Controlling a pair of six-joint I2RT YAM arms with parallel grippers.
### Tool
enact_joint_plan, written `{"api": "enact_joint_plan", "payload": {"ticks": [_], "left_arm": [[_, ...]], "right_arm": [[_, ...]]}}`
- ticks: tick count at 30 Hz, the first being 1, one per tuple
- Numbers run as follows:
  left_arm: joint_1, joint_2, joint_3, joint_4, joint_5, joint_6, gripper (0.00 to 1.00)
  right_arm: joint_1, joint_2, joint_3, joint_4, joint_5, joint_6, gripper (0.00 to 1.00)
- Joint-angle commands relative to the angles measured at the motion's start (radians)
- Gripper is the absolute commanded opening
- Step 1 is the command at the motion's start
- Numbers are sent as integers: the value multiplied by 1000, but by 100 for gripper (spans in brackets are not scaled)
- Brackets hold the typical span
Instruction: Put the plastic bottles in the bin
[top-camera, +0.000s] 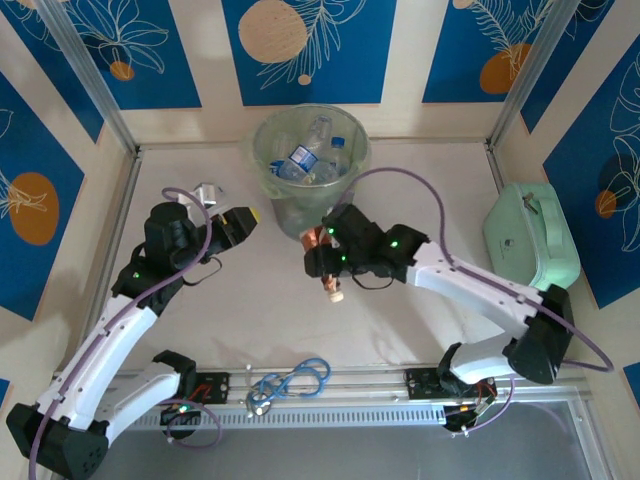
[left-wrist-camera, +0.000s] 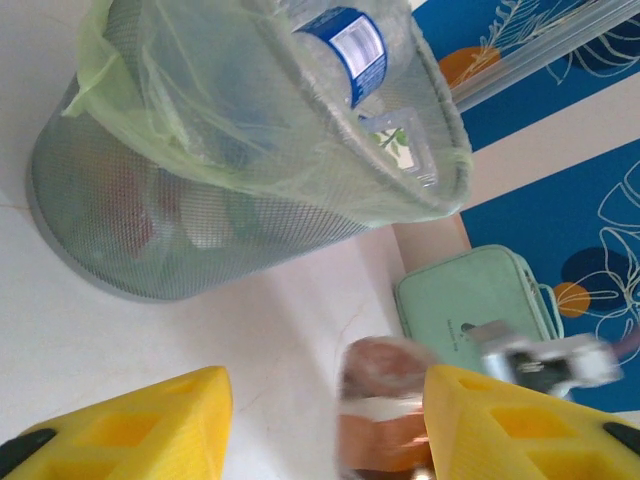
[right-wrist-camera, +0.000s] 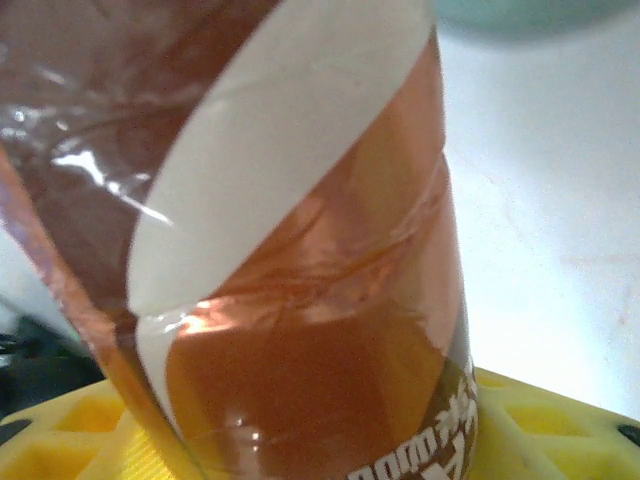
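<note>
My right hand (top-camera: 325, 262) pinches the brown bottle (right-wrist-camera: 300, 300); left hand (top-camera: 243, 220) spread, empty. Grasp step. Next: lift over the bin (top-camera: 256, 148) rim, then release.

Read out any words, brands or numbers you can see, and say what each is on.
Nothing reads whole.
Brown-orange bottle: white lettering cut off by the frame, unreadable.
Blue-labelled bottle in the bin: print too small.
Mint-green case: mark too blurred.

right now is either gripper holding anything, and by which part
The right gripper grips the brown-orange bottle around its labelled body. The left gripper is open and holds nothing.
</note>
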Motion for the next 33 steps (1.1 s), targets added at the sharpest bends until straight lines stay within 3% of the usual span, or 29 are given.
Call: {"api": "enact_joint_plan", "payload": {"ticks": [1, 5, 10, 14, 25, 28, 33], "left_arm": [[11, -29, 16, 46, 14, -8, 53], [11, -29, 19, 48, 13, -13, 53], [11, -24, 15, 38, 14, -22, 53], [11, -10, 23, -21, 11, -9, 52], [10, -12, 12, -50, 4, 10, 52], [11, -6, 8, -47, 0, 13, 52], [11, 1, 2, -37, 1, 11, 52]], "right_arm": [[-23, -52, 126, -19, -61, -34, 57], [-143, -23, 325, -55, -132, -28, 57], [-321, 130, 612, -147, -229, -18, 55], [-393, 280, 837, -231, -248, -34, 55], [-509, 575, 1176, -358, -320, -17, 55], [-515, 601, 1183, -351, -330, -8, 61], [-527, 616, 1167, -344, -328, 6, 79]]}}
